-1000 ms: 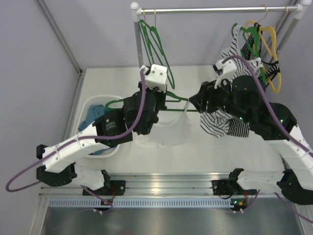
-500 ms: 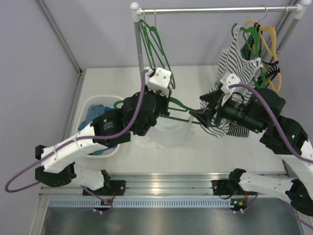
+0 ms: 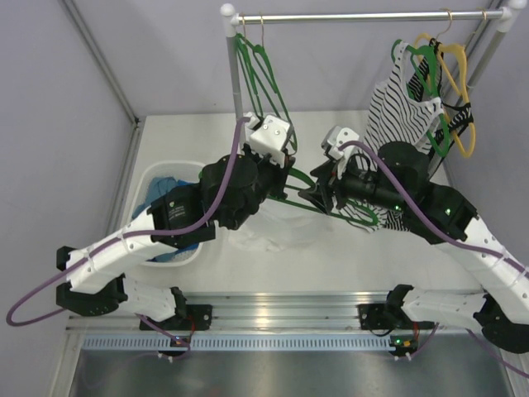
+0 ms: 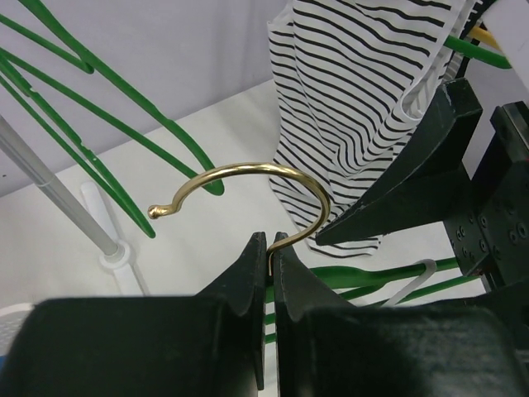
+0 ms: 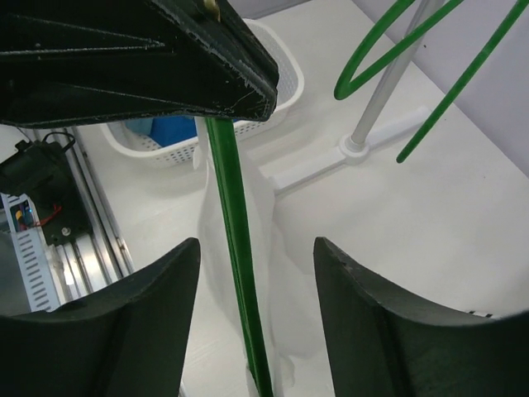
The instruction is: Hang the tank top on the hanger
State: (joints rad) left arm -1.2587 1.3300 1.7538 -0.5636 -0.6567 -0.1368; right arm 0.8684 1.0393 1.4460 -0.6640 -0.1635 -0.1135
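My left gripper [image 3: 277, 169] is shut on the brass hook [image 4: 248, 186] of a green hanger [image 3: 331, 208] and holds it above the table. The white tank top [image 3: 273, 231] hangs from that hanger and sags to the table; it shows under the green bar [image 5: 235, 248] in the right wrist view [image 5: 289, 273]. My right gripper [image 3: 307, 192] is open, its fingers either side of the hanger's green bar, touching neither the bar nor the cloth. In the left wrist view the right gripper's fingers [image 4: 413, 174] sit just right of the hook.
A rail [image 3: 364, 16] at the back carries spare green hangers [image 3: 260, 74] on the left, and a striped top [image 3: 401, 107] and a yellow hanger [image 3: 459, 83] on the right. A white basket [image 3: 153, 178] with blue clothes stands left. The rail's post [image 3: 234, 74] rises behind the grippers.
My right gripper has swung left from the striped top to the hanger and now straddles its bar. My left gripper has tilted the hanger slightly.
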